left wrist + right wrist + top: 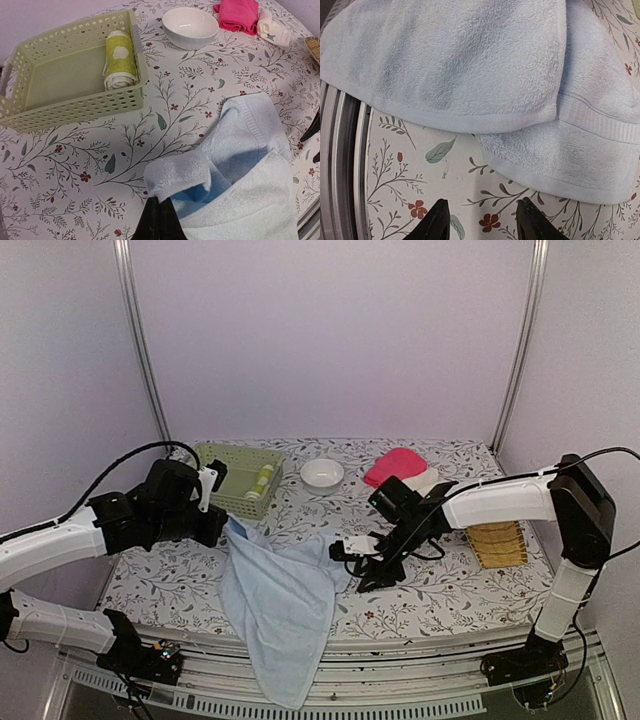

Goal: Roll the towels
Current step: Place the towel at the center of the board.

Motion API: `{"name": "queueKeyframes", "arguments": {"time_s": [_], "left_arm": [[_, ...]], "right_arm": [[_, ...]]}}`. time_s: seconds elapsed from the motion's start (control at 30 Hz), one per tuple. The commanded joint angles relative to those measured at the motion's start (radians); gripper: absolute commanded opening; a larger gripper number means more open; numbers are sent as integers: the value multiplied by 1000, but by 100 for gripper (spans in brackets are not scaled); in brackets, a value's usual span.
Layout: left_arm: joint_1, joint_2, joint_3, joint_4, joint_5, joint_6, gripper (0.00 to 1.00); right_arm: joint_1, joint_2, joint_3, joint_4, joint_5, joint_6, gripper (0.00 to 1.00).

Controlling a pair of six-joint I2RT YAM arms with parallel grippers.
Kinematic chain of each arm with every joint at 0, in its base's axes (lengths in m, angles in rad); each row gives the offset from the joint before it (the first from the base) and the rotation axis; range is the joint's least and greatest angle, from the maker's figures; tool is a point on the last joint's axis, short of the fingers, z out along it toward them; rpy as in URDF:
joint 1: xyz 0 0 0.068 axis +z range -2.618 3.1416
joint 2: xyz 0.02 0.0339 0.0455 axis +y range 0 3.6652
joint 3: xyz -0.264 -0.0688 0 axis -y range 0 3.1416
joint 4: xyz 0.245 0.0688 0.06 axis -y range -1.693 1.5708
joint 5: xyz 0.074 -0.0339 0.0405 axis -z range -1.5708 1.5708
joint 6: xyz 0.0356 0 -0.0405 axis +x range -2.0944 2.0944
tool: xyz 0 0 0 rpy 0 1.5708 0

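Pale blue towel [280, 605] rumpled at near-middle of table [450, 590], long end hanging over near edge. Left gripper [159, 220] pinching its lifted left corner. Right gripper [482, 222] spread over bare table beside towel's right edge, holding nothing. Yellow-green towel [120, 60] rolled, lying in green basket [75, 107], far left. Pink towel [237, 14] and cream-white towel [272, 27] touching, far right, right of white bowl [190, 25].

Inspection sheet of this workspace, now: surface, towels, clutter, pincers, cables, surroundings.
Surface: floral-print table, flat.
Towels: blue towel unrolled, hanging over the near edge; yellow-green towel rolled in the basket; pink towel and white towel at the far side.
Clutter: basket, white bowl, yellow tray.
Pincers: left pincer shut on the blue towel's corner; right pincer open, empty, beside the towel's edge.
Cables: black cable loops over each arm.
Surroundings: pale walls, metal posts.
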Motion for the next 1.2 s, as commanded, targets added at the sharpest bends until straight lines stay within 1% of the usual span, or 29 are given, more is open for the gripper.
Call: {"name": "queueKeyframes", "arguments": {"time_s": [0.0,0.23,0.4,0.43,0.47,0.53,0.57,0.67,0.73,0.87,0.97,1.03,1.07,1.1,1.17], "left_arm": [[11,-1,-20,-44,10,-50,0],[13,2,-36,-34,-6,-57,0],[12,20,-49,-7,-15,-56,0],[12,25,-48,-5,-18,-55,0],[14,30,-45,-5,-24,-55,0],[15,40,-33,-10,-34,-52,0],[17,47,-24,-21,-44,-51,0],[31,60,8,-64,-110,-48,0],[56,57,22,-76,-140,-38,0],[112,54,40,-38,-119,10,0],[133,98,71,-4,-118,41,0],[132,152,124,-18,-129,39,23],[127,170,154,-24,-115,28,31],[116,182,173,-17,-74,24,35],[67,182,183,52,-7,36,42]], "right_arm": [[53,81,71,70,88,-58,49],[103,152,95,99,114,-67,49],[107,188,111,142,152,-32,43],[107,196,112,149,170,-22,40],[107,203,115,149,190,-18,34],[105,200,116,141,224,-9,19],[102,187,114,129,231,-8,13],[65,112,103,82,205,7,4],[13,40,94,50,160,37,3],[-95,-96,51,11,58,104,3],[-168,-162,14,6,-27,148,3],[-199,-160,-2,10,-71,171,3],[-211,-152,-7,15,-94,181,3],[-221,-140,-13,23,-115,195,3],[-225,-107,-16,29,-117,213,3]]}}
